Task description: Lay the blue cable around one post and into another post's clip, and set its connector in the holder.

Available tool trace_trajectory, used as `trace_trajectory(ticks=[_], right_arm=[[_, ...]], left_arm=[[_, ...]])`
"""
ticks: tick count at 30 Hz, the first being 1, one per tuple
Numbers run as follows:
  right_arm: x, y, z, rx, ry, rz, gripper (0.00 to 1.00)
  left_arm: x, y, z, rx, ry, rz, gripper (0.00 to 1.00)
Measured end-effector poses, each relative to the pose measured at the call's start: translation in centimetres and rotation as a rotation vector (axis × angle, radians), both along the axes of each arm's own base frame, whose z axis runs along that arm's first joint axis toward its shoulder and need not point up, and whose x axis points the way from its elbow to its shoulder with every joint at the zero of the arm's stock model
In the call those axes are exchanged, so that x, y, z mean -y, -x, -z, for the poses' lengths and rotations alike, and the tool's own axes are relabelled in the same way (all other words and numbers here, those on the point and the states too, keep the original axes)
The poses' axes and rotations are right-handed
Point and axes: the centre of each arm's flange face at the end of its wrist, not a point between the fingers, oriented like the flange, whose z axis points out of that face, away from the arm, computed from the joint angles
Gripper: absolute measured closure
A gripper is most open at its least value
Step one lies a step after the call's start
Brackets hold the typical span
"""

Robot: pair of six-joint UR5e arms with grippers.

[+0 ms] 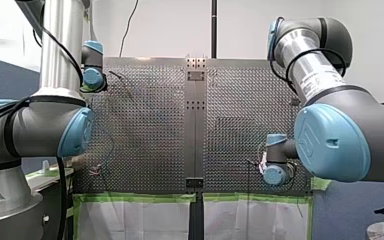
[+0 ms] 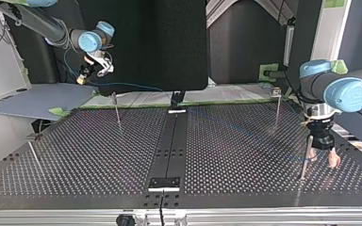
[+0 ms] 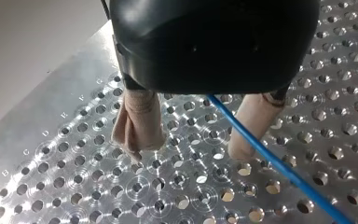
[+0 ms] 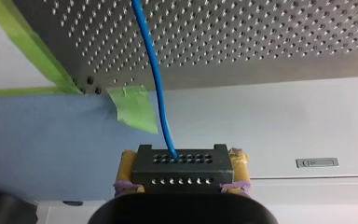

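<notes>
Perforated table (image 2: 99, 155), four posts (image 2: 117, 110), one blue cable (image 3: 279, 164), one connector (image 4: 182, 169)

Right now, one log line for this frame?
right gripper: shut on connector | left gripper: open, blue cable between fingers

You'll see a blue cable (image 4: 156, 84), a black connector (image 4: 182, 169) dotted with holes, yellow finger pads (image 4: 127, 165), green tape (image 4: 135, 108) and a silver hole-patterned table (image 3: 65, 158).

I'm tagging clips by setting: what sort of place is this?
Probably a robotics lab test bench: a perforated metal table, thin metal posts standing on it, and green masking tape along its edge.
</notes>
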Motion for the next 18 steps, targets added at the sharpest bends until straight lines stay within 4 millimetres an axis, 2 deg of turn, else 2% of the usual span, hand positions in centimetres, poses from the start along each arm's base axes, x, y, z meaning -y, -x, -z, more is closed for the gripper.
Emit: trace_trajectory(ticks=[14, 18], right_arm=[[-1.5, 5.8, 1.8, -0.016, -0.011, -0.003, 1.0], [-0.8, 7.3, 1.7, 0.007, 0.02, -0.001, 1.0]], left_arm=[[-0.2, 0.0, 0.0, 0.001, -0.001, -0.003, 0.0], [-0.2, 0.0, 0.0, 0.0, -0.001, -0.003, 0.0]])
